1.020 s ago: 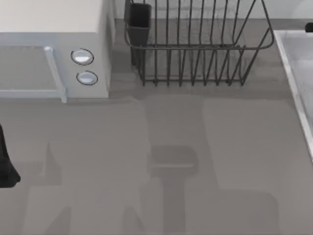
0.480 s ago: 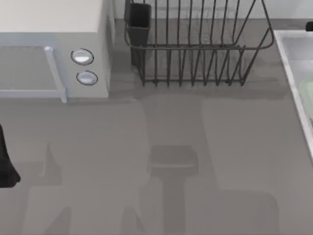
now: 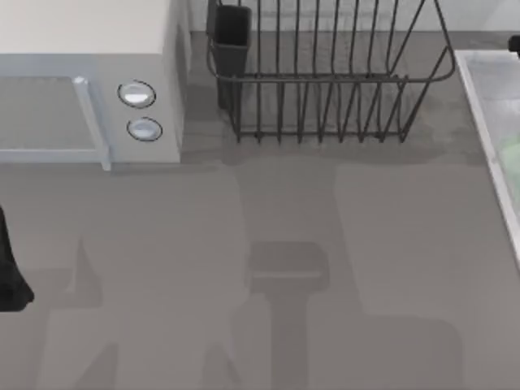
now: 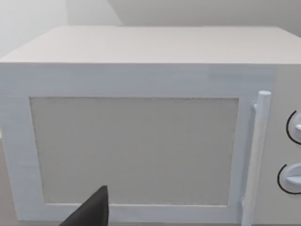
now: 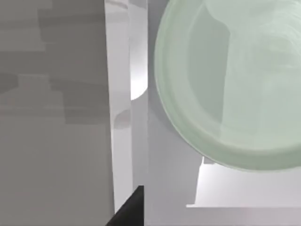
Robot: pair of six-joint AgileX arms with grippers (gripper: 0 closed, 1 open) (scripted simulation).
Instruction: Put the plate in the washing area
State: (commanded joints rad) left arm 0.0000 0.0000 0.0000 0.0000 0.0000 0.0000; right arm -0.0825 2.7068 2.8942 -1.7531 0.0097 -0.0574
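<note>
Top view: the plate [image 3: 512,154] is a mint sliver at the right edge, inside the sink [image 3: 479,106], right of the dish rack [image 3: 325,81]; our left arm [image 3: 10,272] is parked at the left edge. Left wrist view: only the microwave [image 4: 141,132]; left pincer state can't be told. Right wrist view: plate over the basin floor, sink rim beside it, which the top view barely shows; we can't tell if the right pincer grips it. Placement looks nearly done; next, release and lift clear.

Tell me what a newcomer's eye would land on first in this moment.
Probably the pale green plate, big in the right wrist view, lying inside the sink basin at the table's right edge. Next come the white microwave at back left and the dark wire dish rack beside it. The left arm sits parked at the left edge.
</note>
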